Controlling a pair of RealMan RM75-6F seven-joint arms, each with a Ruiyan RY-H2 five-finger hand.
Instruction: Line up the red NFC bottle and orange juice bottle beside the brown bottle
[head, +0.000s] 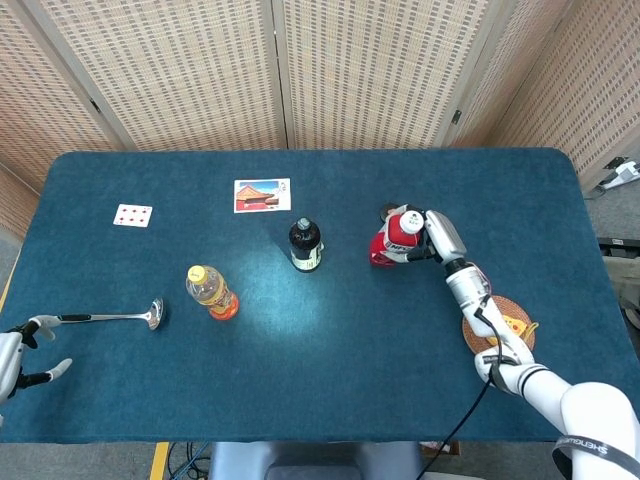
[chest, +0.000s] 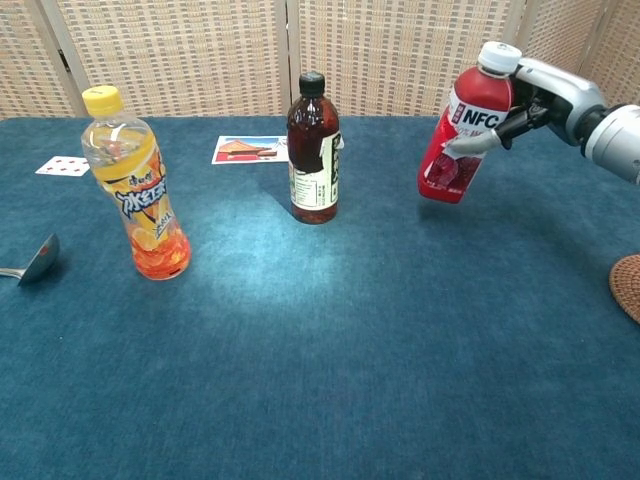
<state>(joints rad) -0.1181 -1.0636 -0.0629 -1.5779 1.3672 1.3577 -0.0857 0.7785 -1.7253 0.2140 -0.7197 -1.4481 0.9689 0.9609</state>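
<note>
Presently, step in hand: the right hand (chest: 545, 97) carried the red NFC bottle (chest: 459, 125) toward the brown bottle (chest: 313, 150); judged as the first of the two placements, not yet complete.
Red NFC bottle, position: to the right of the brown bottle and apart from it, tilted with its cap leaning right; whether its base touched the tabletop (chest: 330, 330) could not be told.
Right hand, fingers: the fingers (chest: 478, 143) were wrapped round the label area just below the cap, grasping the bottle; the thumb side was hidden behind it.
Brown bottle: upright near the middle of the tabletop, untouched.
Orange juice bottle (chest: 136, 185): upright, well to the left of the brown bottle and nearer the camera, out of line and untouched.
Left hand (head: 18, 358): at the near left edge in the head view, holding nothing, fingers spread apart, beside the handle end of a spoon (head: 115, 317).
Next move, judgement: the red bottle needed righting and setting down upright just right of the brown bottle, then releasing without knocking either over.
Remaining, judgement: the orange juice bottle still required bringing into the row.
</note>
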